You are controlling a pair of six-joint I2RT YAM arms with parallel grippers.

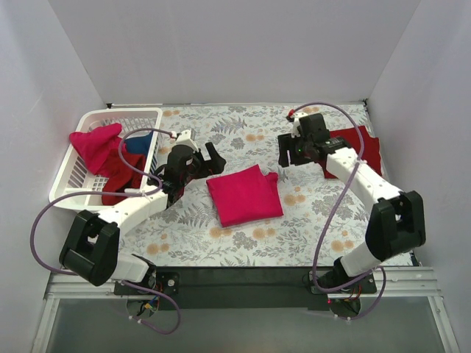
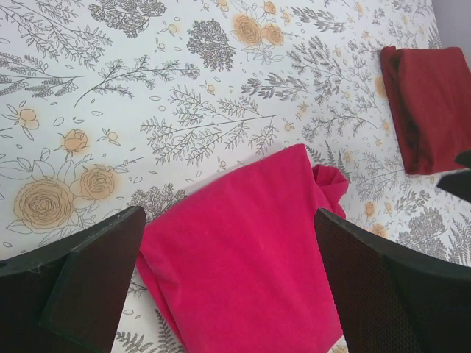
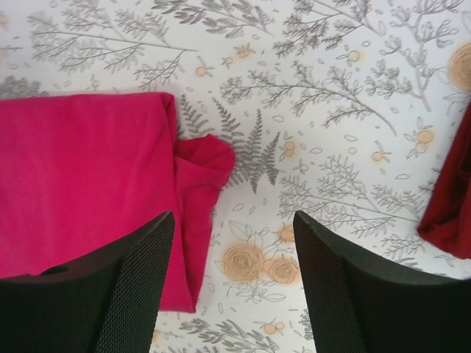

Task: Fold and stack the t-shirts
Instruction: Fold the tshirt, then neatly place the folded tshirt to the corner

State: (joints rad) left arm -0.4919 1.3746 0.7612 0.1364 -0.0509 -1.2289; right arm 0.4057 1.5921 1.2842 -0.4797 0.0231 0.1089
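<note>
While left pincer [image 1: 193, 170] and right pincer [image 1: 294, 156] gape, pink t-shirt [image 1: 244, 195] lies between.

Five t-shirts: two bright pink (folded pink shirt [image 1: 244, 195], basket pink shirt [image 1: 94, 145]), two dark red (folded maroon shirt [image 1: 358, 149], basket maroon shirt [image 1: 116, 180]), one blue shirt [image 1: 137, 143]. One white lattice basket [image 1: 66, 184]. One bench [image 1: 243, 125]. Two hands: left hand [image 1: 197, 169], right hand [image 1: 300, 154].

Free room above and below the middle of the overhead view.
The folded pink t-shirt [image 1: 244, 195] fills the middle; the counter [image 1: 246, 131] above and below it lies bare. The white basket [image 1: 129, 114], heaped with t-shirts [image 1: 99, 147], blocks the left edge, the folded maroon t-shirt [image 1: 360, 147] the upper right, and walls [image 1: 221, 51] close three sides.
</note>
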